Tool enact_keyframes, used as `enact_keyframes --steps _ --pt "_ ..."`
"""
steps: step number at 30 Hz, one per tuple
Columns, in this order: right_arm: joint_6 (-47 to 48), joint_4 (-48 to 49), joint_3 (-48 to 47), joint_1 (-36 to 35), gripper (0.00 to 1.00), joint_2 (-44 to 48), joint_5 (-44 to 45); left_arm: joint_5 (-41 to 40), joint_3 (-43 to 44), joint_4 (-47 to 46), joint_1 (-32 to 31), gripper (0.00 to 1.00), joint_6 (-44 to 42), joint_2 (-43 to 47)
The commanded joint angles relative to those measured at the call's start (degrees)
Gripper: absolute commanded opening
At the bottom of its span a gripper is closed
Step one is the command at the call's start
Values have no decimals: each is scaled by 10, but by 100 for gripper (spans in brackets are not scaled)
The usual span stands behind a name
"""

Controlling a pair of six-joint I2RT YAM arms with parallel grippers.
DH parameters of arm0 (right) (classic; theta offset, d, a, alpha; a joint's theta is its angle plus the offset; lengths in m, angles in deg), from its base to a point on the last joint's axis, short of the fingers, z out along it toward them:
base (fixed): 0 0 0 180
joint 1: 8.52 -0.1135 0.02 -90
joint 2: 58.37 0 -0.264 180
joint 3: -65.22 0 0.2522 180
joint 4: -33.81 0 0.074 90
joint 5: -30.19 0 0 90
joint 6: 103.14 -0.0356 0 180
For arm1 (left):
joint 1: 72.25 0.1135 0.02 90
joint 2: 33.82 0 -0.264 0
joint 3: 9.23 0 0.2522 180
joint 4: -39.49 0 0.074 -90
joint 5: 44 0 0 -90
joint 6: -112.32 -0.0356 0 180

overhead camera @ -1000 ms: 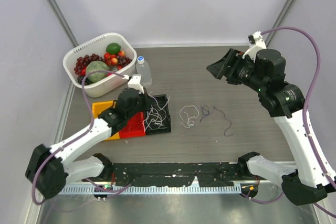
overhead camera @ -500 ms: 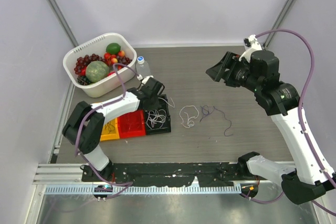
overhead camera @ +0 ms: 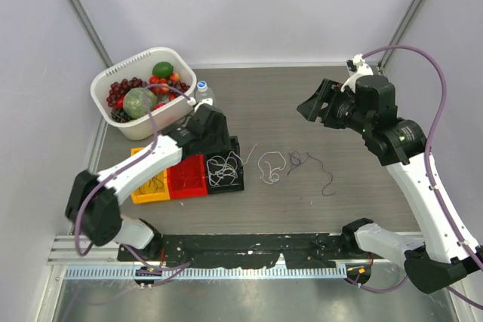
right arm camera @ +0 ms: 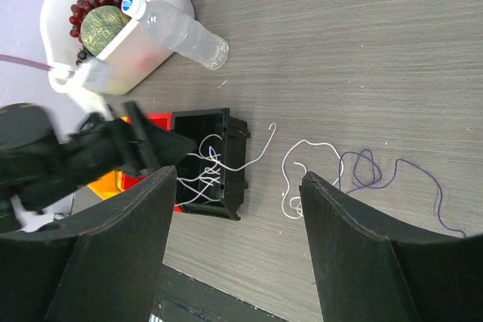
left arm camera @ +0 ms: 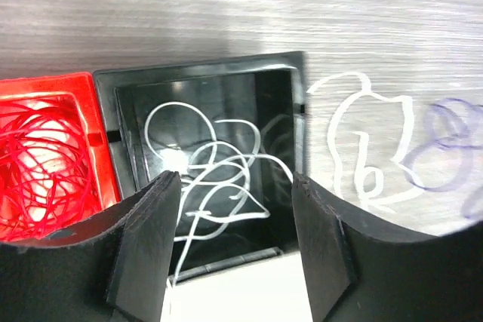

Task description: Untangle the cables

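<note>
Swung round from its low reach along the near side, the left arm now bends over the bins, and the left gripper (left arm camera: 234, 185) has let go: its fingers stand apart above the black bin (left arm camera: 299, 111), gripping nothing, with a white cable (left arm camera: 215, 167) coiled loose inside. One strand trails over that bin's wall onto the table (overhead camera: 302, 209). Alongside, the red bin (left arm camera: 53, 84) holds a red cable (left arm camera: 41, 148). A second white cable (overhead camera: 270, 166) and a purple cable (overhead camera: 311, 164) lie touching just beyond. The right gripper (overhead camera: 311, 103) hangs high, spread wide, empty. A fruit basket (overhead camera: 137, 55) and bottle (right arm camera: 185, 35) crowd the far left.
</note>
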Motion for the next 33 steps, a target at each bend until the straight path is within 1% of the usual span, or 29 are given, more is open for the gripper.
enact_keyframes --steps 1,5,6,10,12,14,16,17,21,23,26,27,30,33 --pt "11 18 10 -1 72 -7 -6 62 5 -16 -1 65 -45 97" --pt "7 23 27 -1 70 -21 -29 178 6 -96 -2 66 -95 124" --pt "6 22 27 -1 70 -25 -31 191 13 -109 -2 66 -112 118" --pt "-2 19 27 -1 69 -18 -25 248 71 -121 -5 66 -182 45" --pt "-7 17 27 -2 69 -6 -18 259 102 -117 -13 65 -223 -8" --pt "-10 11 21 -1 69 8 -11 244 134 -108 -25 62 -264 -57" --pt "-11 -2 13 -1 69 19 2 207 154 -104 -41 61 -304 -92" --pt "-13 -12 8 -2 69 23 11 196 165 -97 -46 61 -310 -114" --pt "-20 -31 0 -1 69 47 30 168 271 21 -48 60 -293 -212" --pt "-25 -38 3 -2 69 55 39 148 305 53 -54 60 -287 -246" --pt "-25 -43 3 -1 69 63 46 127 316 65 -65 60 -284 -270" --pt "-26 -45 2 -1 69 64 47 100 316 65 -67 59 -282 -277" --pt "-27 -46 1 -2 69 67 48 72 322 74 -71 58 -286 -295" --pt "-26 -47 -1 -1 69 66 46 72 323 71 -72 55 -295 -314"
